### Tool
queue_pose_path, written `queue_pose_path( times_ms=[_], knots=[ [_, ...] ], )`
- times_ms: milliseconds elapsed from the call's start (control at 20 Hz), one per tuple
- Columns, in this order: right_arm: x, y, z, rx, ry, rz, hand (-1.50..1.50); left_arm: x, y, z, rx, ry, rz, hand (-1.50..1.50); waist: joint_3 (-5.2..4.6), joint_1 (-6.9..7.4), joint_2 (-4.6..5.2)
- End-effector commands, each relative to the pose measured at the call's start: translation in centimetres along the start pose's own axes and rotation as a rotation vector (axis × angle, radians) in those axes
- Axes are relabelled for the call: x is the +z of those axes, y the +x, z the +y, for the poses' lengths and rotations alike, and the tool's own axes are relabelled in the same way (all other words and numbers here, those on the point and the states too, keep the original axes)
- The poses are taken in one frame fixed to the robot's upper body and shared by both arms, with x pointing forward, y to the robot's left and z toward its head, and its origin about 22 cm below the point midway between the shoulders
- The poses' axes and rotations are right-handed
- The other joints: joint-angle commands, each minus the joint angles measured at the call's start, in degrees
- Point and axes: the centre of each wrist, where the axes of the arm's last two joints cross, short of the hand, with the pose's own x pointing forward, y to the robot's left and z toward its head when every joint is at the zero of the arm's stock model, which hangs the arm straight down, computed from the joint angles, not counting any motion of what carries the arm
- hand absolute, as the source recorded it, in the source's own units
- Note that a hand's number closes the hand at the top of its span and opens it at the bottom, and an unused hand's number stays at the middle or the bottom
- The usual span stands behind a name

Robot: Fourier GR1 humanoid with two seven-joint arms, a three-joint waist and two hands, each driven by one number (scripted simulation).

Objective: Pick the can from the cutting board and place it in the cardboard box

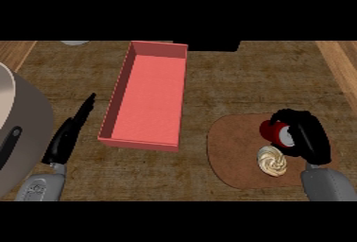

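Can (274,132) on the cutting board (233,156), my right hand (307,135) curled round it: grasp step, next I'd lift leftward to the cardboard box (140,142).

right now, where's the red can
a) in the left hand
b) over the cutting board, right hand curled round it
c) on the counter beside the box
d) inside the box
b: the red can is over the cutting board with the right hand curled round it, and the box holds nothing.
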Motion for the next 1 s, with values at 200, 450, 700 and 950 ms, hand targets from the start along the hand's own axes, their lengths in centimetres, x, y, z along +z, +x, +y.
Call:
queue_pose_path(
  times_ms=[200, 450, 700, 950],
  knots=[
    [-3.8, 10.1, 5.7, 0.0, 0.234, -0.046, 1.5, -1.2, 2.0, -1.3, -0.015, -0.07, -0.073, 0.0, 0.07, 7.26, 1.98],
    [-8.0, 13.3, 4.0, 0.108, 0.238, -0.021, 1.5, -2.0, 3.0, -2.2, -0.02, -0.103, -0.096, 0.0, 0.41, 8.32, 1.34],
    [-12.0, 17.3, 1.8, 0.206, 0.155, 0.073, 1.5, -1.8, 2.5, -2.8, -0.013, -0.136, -0.08, 0.0, 0.49, 9.68, 0.15],
    [-15.6, 21.5, -1.2, 0.279, 0.042, 0.213, 1.5, -2.2, 2.8, -3.5, -0.01, -0.145, -0.064, 0.0, 0.62, 9.76, -0.28]
  ],
)
